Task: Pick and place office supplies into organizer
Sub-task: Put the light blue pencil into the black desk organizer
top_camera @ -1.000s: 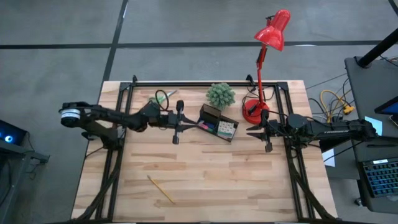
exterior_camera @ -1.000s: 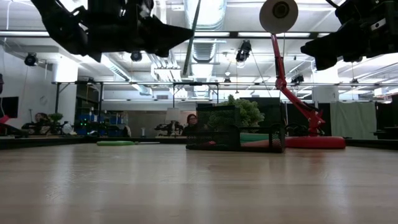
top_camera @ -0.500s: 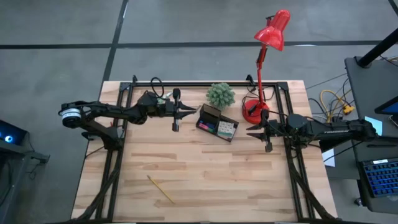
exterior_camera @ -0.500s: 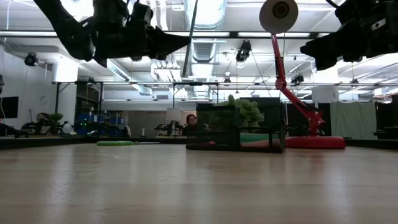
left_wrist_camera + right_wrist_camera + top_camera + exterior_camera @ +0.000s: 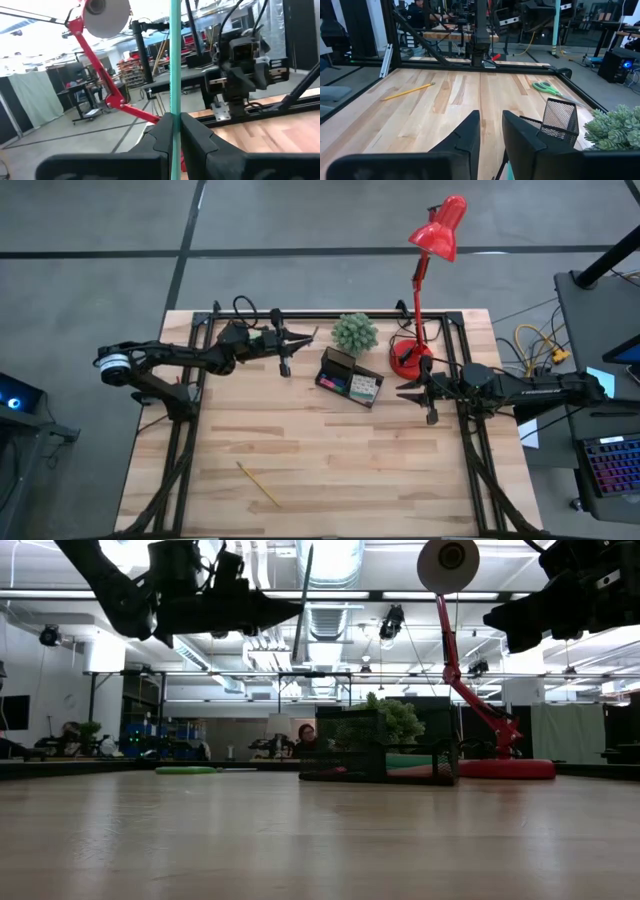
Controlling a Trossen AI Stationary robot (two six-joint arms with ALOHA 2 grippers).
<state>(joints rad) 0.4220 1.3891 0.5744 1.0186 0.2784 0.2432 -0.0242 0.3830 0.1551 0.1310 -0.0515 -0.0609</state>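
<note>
My left gripper [image 5: 300, 340] hangs over the table's far left part, left of the spiky plant [image 5: 355, 332], shut on the teal pen [image 5: 174, 60]. The black organizer [image 5: 350, 377] stands mid-table with small coloured pieces inside. Green-handled scissors [image 5: 547, 88] lie flat near the far edge, mostly under my left arm in the high view. The yellow pencil [image 5: 258, 483] lies flat near the near edge. My right gripper [image 5: 425, 395] waits open and raised, right of the organizer. My left gripper pinches the teal pen's shaft [image 5: 174, 107] between its two fingers [image 5: 161, 131], which reach level from the table's left and lie across the pen. The pen is lifted clear, nearly upright and slightly tilted [image 5: 304, 590], sticking out above and below the fingers.
The red desk lamp's base [image 5: 405, 358] stands right of the plant, and its head rises over the far edge. A black frame rail [image 5: 330, 313] runs along the far edge. Bare wood [image 5: 340, 460] lies near of the organizer. People show in the room beyond.
My left gripper has moved toward the table's far edge, away from the organizer's left side, rolling about its wrist as it went. It has kept the teal pen pinched and lifted. My right arm has stayed still.
</note>
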